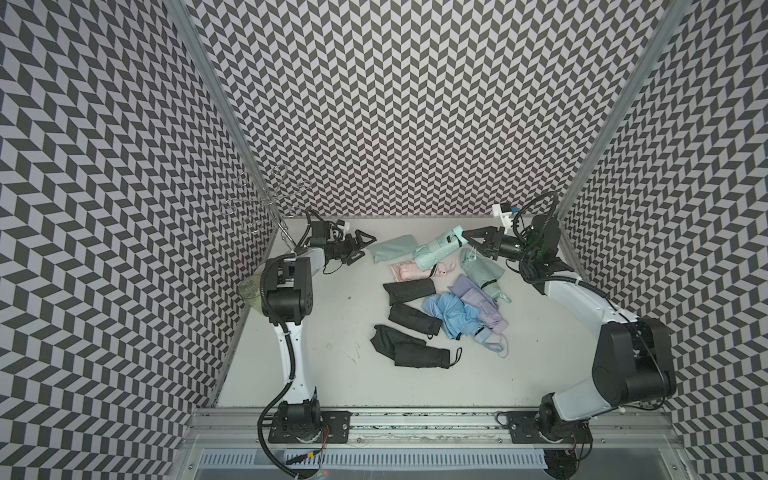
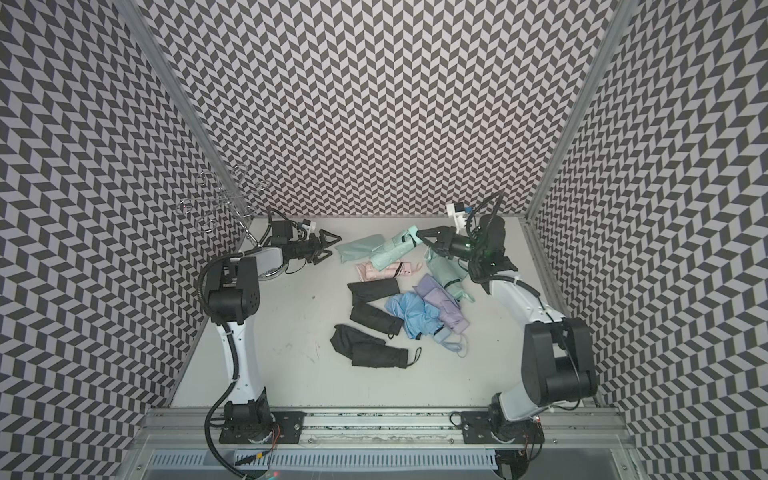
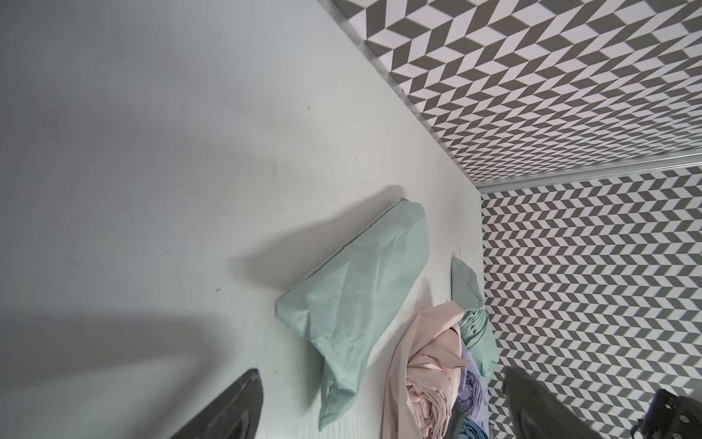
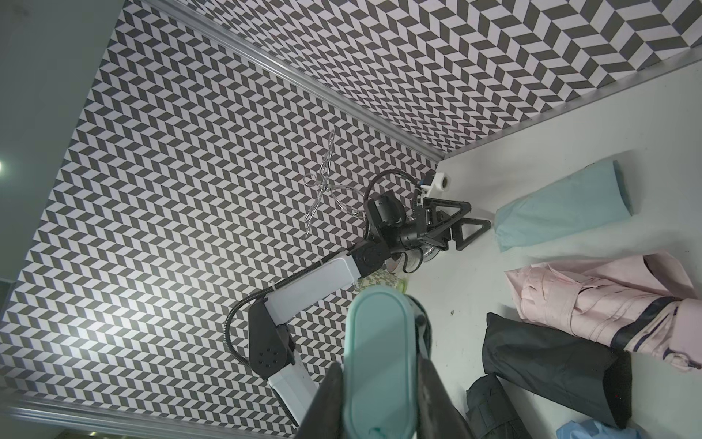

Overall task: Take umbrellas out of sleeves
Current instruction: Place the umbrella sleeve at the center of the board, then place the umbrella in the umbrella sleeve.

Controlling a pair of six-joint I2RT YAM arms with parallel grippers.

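Right, white table (image 1: 332,374) carried everything, most of it lying nearer the right gripper (image 1: 465,236) than the left gripper (image 1: 362,250).

Right gripper was clamped on the handle (image 4: 380,357) of a mint umbrella (image 1: 434,251); the right wrist view showed the handle pinched between both fingers. The umbrella ran out from those fingertips toward the left gripper, its far end overlapping the pink umbrella (image 1: 409,272) in both top views.

Second mint umbrella (image 1: 482,270) sat just beside the right gripper, on its arm-base side. Lavender umbrella (image 1: 478,303) and light blue umbrella (image 1: 453,316) lay further that way, touching each other. Two black umbrellas (image 1: 419,356) and a black sleeve (image 1: 409,291) lay well apart from both grippers.

Mint sleeve (image 1: 392,248) lay flat just ahead of the left gripper, not touching it. Left jaws stood wide apart, holding nothing.
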